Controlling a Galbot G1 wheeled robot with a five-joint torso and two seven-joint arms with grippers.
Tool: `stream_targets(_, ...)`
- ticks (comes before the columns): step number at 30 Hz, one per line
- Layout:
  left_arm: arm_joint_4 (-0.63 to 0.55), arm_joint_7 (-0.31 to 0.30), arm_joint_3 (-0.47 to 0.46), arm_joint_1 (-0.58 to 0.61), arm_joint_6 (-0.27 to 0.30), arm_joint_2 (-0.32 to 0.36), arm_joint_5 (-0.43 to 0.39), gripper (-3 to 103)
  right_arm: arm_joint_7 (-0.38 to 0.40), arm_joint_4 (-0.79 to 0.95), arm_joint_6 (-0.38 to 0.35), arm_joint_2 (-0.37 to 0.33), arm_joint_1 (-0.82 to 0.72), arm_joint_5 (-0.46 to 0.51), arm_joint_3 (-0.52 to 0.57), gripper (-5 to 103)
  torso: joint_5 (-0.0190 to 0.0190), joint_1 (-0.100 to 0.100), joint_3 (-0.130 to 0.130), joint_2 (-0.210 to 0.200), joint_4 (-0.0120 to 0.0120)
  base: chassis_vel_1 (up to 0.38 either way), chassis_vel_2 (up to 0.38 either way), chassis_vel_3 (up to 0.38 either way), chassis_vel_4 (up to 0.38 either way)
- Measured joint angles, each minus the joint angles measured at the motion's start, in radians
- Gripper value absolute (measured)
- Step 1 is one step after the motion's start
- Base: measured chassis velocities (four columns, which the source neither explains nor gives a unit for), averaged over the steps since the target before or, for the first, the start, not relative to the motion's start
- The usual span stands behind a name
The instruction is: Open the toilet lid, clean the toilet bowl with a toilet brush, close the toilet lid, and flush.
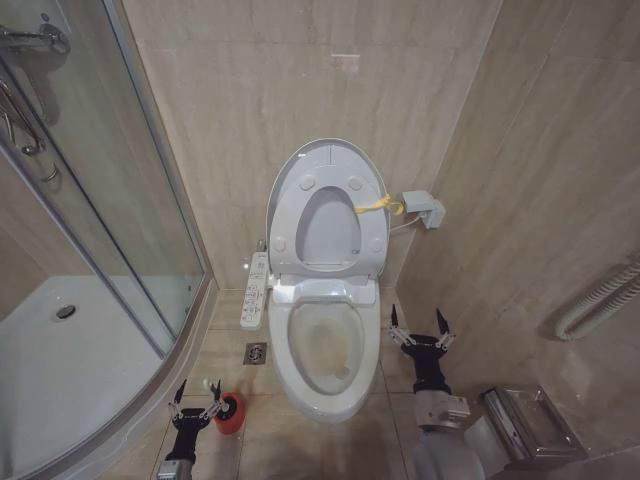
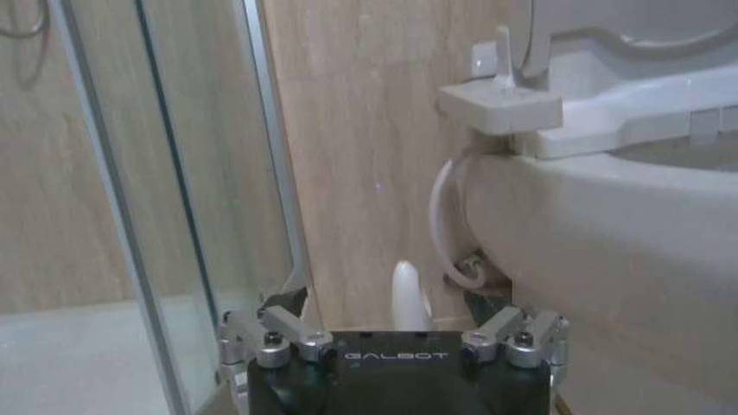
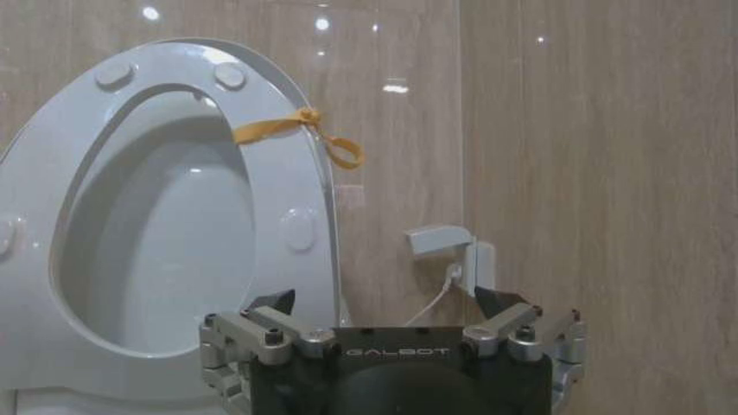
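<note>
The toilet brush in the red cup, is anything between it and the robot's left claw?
No, nothing visible blocks it. The open left gripper hangs low by the shower edge, and the toilet brush stands in its red cup on the floor right beside the fingers, left of the toilet bowl.

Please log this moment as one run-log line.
toilet lid: raised | toilet brush: in holder | left end effector: open, at brush | right end effector: open, beside toilet bowl

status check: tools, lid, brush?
Left tool open, low over toilet brush on floor. Right tool open, empty, beside toilet bowl. Toilet lid up, seat too.
</note>
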Motion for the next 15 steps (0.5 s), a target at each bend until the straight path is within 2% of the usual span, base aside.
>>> stream_targets(6, 0.084, 0.035, 0.013, -0.049, -0.023, 0.0, -0.011, 92, 0.0, 0.0, 0.0, 0.0, 0.0, 0.0, 0.0, 100, 0.0, 0.0, 0.0, 0.0, 0.0001, 0.0, 0.0, 0.0, 0.0)
stream_targets(15, 0.122, 0.066, 0.027, -0.084, -0.031, -0.007, -0.033, 90, 0.0, 0.0, 0.0, 0.0, 0.0, 0.0, 0.0, 100, 0.0001, 0.0, 0.0, 0.0, 0.0, 0.0, 0.0, 0.0, 0.0)
